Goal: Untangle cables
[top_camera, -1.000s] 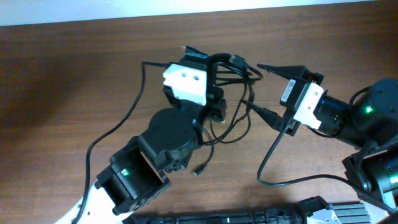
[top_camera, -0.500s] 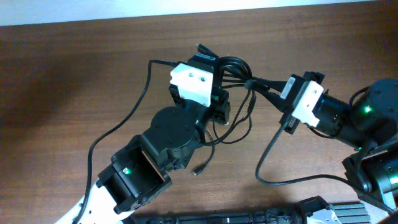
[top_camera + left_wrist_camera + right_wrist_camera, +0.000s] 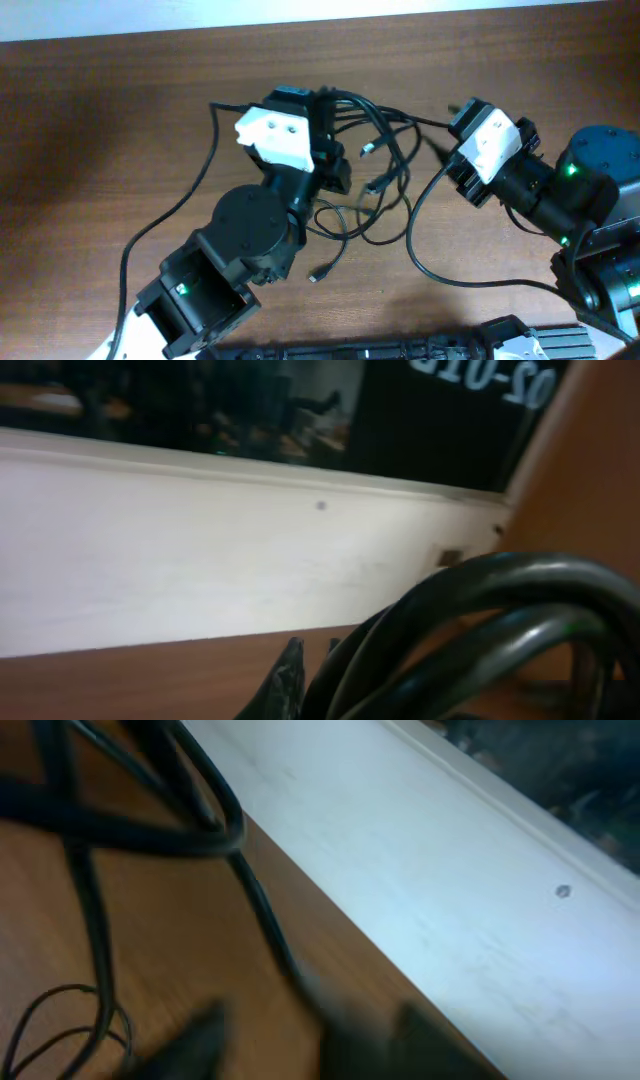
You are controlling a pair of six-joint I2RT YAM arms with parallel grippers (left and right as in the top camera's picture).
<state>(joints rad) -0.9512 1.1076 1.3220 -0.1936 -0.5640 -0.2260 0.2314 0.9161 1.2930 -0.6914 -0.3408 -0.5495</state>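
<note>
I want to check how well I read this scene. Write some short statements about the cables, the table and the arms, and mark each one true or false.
1. The cables are black. True.
2. The cables lie in a basket. False: they lie on the bare brown table.
3. A loose plug end lies on the table near the left arm. True.
4. Only one arm shows in the overhead view. False: the right arm shows too.
5. The cables lie apart in straight lines. False: they cross and loop over one another.
</note>
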